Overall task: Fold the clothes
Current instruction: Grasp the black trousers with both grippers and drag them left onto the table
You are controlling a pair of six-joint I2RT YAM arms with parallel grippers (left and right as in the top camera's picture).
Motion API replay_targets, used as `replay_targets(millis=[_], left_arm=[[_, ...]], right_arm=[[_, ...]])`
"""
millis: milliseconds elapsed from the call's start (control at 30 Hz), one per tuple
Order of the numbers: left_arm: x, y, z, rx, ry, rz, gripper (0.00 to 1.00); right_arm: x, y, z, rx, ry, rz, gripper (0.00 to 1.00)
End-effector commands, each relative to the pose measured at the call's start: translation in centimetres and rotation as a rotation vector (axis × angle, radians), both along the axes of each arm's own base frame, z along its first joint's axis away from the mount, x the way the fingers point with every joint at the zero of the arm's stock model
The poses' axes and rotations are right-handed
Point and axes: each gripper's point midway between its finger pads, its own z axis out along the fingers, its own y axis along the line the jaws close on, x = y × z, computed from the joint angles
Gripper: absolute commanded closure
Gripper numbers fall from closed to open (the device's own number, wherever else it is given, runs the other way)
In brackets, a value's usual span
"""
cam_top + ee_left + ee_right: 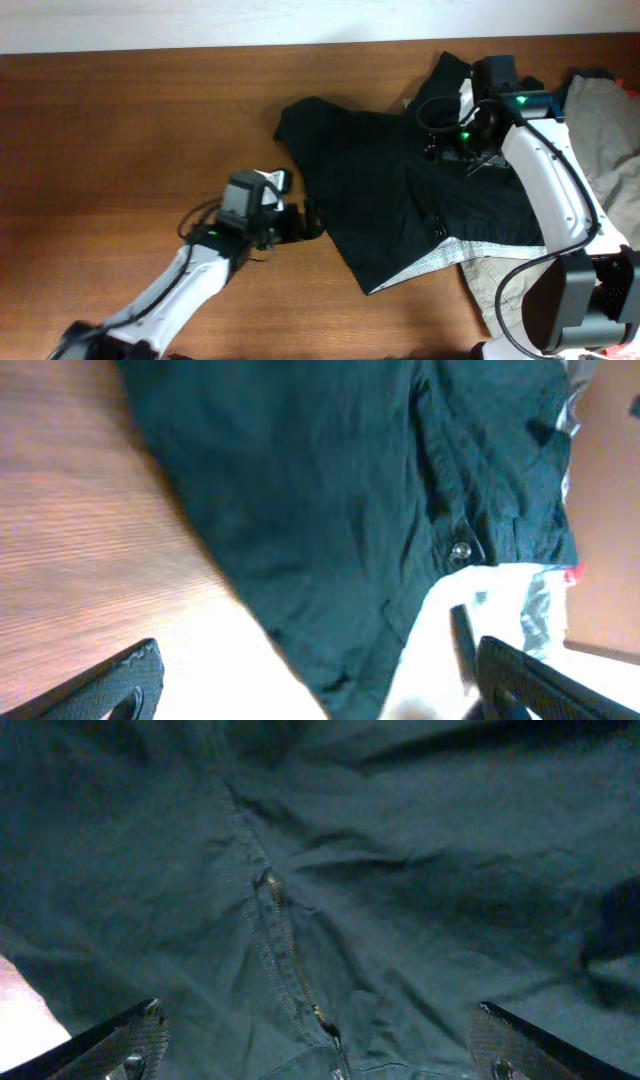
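Shorts: black and crumpled, lying on the right half of the table, with one leg reaching toward the middle. A pale lining is turned out along the near edge.
Left gripper: at the shorts' left edge, low over the wood. Its jaws are wide apart with nothing clamped.
Right gripper: over the far part of the shorts. Its jaws are wide apart and hold nothing; I cannot tell whether the tips touch the cloth.
Writing: a red scrap shows beside the lining, too small to read.
Left wrist view: a round metal button shows plainly on the black cloth just above the lining; overhead it is a mere speck. The shorts' edge runs slantwise across the wood between the fingers.
Right wrist view: a brass-toned zip runs down a stitched seam, about midway between the fingers. Black cloth fills the frame except for a sliver of table at lower left.
Overhead view: both arms show in part, the left coming from the near-left and the right from the near-right. Beige cloth lies just beside the shorts on the right and shows again under the lining near the right arm.
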Motion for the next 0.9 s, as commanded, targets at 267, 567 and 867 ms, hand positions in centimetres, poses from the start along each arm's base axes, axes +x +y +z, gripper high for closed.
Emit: replay_targets(millis=[267,567,867], left_arm=[[-4.8,-8.1,-6.8,-0.050,0.344,0.018,0.26],[-1.2,-8.3,-5.2,-0.119,0.167,-0.046,0.99],[6.9,22.0,7.6,0.295,-0.079,0.404,0.99]], right_arm=[[-0.6,-1.2,1.1,0.019,-0.008,-0.044,0.01],[-0.8,-1.6,1.1,0.019,0.003,-0.057,0.01],[-0.1,-3.1,1.3,0.044,-0.029,-0.094,0.00]])
